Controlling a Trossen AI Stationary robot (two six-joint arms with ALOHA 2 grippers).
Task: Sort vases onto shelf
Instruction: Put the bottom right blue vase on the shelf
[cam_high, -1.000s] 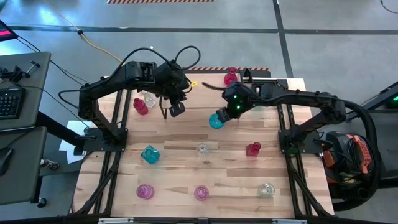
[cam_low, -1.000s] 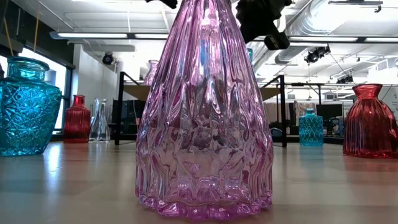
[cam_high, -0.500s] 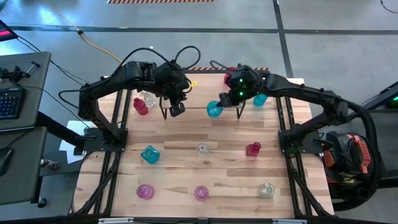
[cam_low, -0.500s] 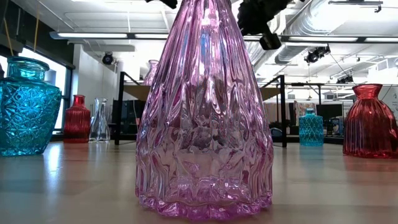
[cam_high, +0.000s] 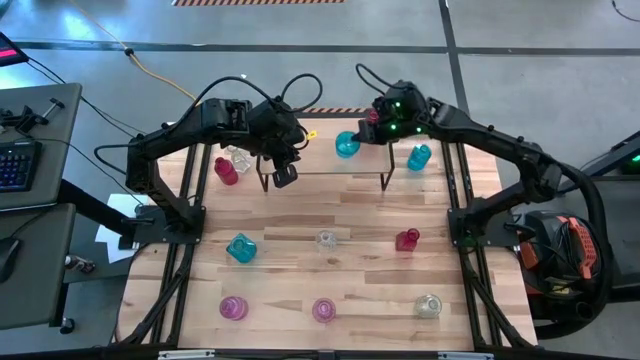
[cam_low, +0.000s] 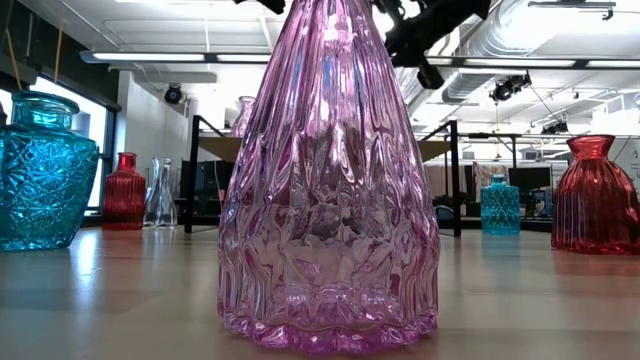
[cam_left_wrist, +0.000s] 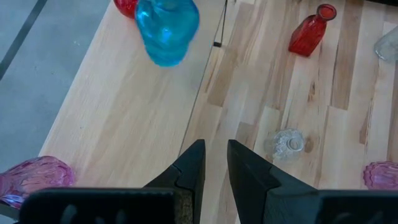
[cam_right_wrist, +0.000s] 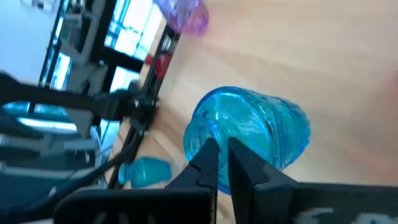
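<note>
Teal-blue translucent glass, the bulbous vase (cam_high: 347, 146) held by its rim in the closed right gripper (cam_high: 368, 135), hangs over the far side of the small light-wood shelf on thin black legs (cam_high: 320, 155), so I judge that this vase is just being brought to its place and is not yet set down. In the high view a red vase (cam_high: 372, 118) seems to stand already at the far right of the shelf, though the arm partly hides it. Most vases wait on the slatted wooden surface (cam_high: 300, 260): a red one (cam_high: 226, 170) and a clear one (cam_high: 240, 157) near the left arm, a second teal one (cam_high: 419, 156) at the right of the shelf, and a teal, a clear, a red, two pink and another clear one nearer the front. So the task looks only begun. The left gripper (cam_high: 284, 174) hovers beside the left end of the shelf, its fingers almost shut and holding nothing. The right wrist view shows what the high view cannot, one finger (cam_right_wrist: 208, 163) inside the vase mouth and one outside. The low view is mostly filled by a tall ribbed pink vase (cam_low: 328, 190), and the shelf board is hardly visible behind it.
</note>
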